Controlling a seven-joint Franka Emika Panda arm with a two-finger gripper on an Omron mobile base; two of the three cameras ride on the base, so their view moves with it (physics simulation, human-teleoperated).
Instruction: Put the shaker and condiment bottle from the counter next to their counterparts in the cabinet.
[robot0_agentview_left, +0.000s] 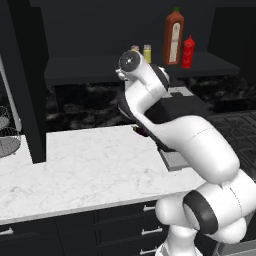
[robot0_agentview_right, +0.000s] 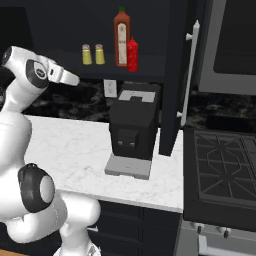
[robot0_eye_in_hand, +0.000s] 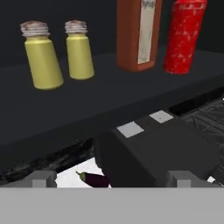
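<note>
Tall orange-red sauce bottle (robot0_eye_in_hand: 138, 33) showing a pale label with unreadable print, small all-red squeeze bottle (robot0_eye_in_hand: 183, 35) sitting just beside it on the black cabinet shelf (robot0_eye_in_hand: 87, 105), two small yellow shakers (robot0_eye_in_hand: 59, 54) standing further along, hand view revealing a dark purple aubergine (robot0_eye_in_hand: 92, 178) lying on the white marble counter (robot0_agentview_left: 90, 165), gripper (robot0_eye_in_hand: 112, 179) hanging wide open, gripping nothing.

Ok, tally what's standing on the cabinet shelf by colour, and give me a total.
Yellow shakers: 2
Orange-red bottle: 1
Red bottle: 1
Total: 4
</note>
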